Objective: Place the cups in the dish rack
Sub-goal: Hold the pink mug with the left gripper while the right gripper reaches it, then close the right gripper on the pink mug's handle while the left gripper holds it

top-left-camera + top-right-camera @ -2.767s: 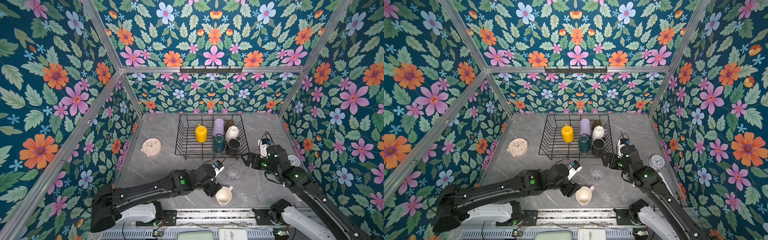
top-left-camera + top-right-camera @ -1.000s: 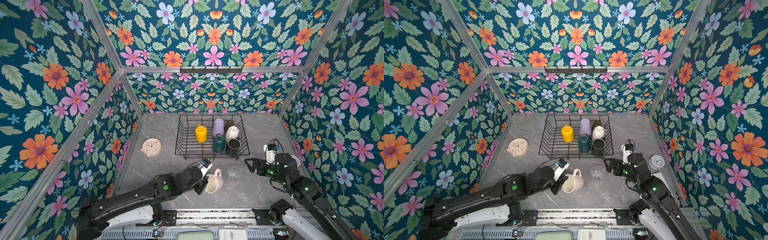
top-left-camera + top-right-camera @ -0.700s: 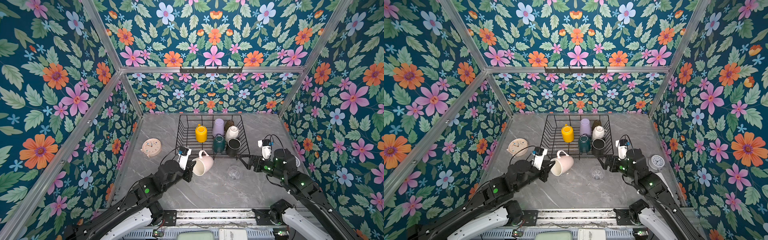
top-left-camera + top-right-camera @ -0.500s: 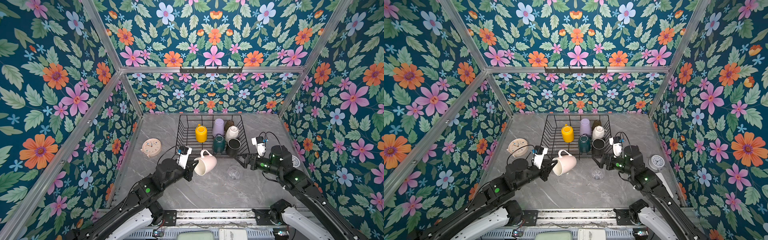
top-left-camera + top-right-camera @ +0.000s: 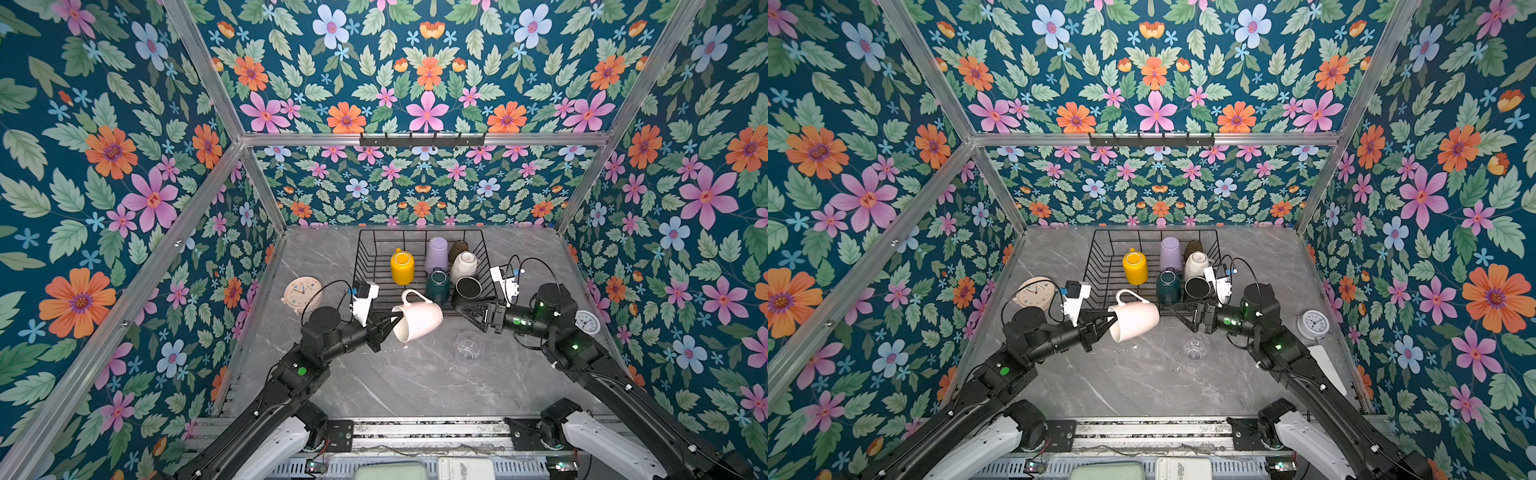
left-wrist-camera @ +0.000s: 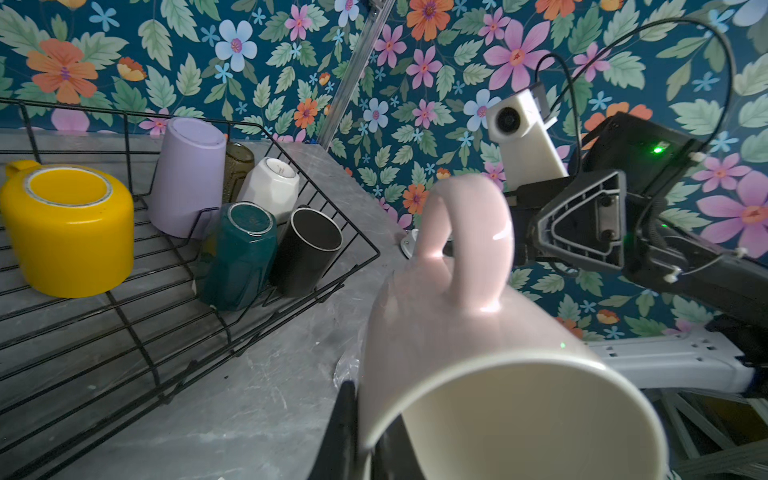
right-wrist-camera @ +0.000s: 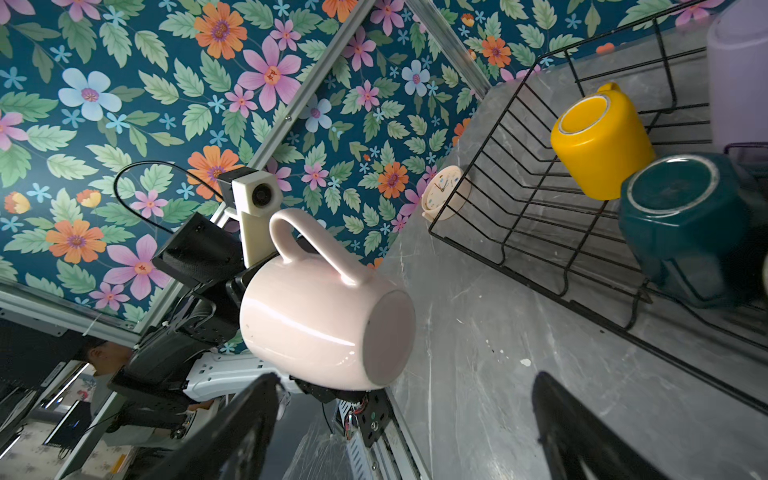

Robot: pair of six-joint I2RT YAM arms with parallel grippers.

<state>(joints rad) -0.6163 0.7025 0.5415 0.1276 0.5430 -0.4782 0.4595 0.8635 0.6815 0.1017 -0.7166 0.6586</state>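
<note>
One grey marble-patterned desk (image 5: 395,386) is carrying the whole scene. Toward its back a large black wire dish rack (image 5: 365,266) with flared sides is sitting, and six cups are resting inside it.

The left hand (image 5: 392,323) is reaching in from the left in both top views. It is clamping the rim of a pale-pink ceramic mug (image 5: 417,320), and the left wrist view shows one finger inside the mouth and one outside. That mug is hanging on its side clear of the desk, just in front of the rack's near edge. Its handle is pointing up and its base is facing the right hand (image 5: 461,311). The right hand is hovering close to that base without touching it, with its fingers spread wide and nothing between them.

Inside the rack, a lilac plastic tumbler (image 5: 436,254) and a yellow mug (image 5: 402,266) are standing upside down. A dark-green mug (image 5: 437,286) is leaning base-up beside a black mug (image 5: 467,286), which is tilting so that its mouth shows. A white faceted mug (image 5: 464,266) is resting upside down behind those two, and an olive-brown tumbler (image 5: 458,250) is sitting at the back right corner.

A small clear glass (image 5: 468,345) is sitting on the desk outside the rack, near the right hand.
</note>
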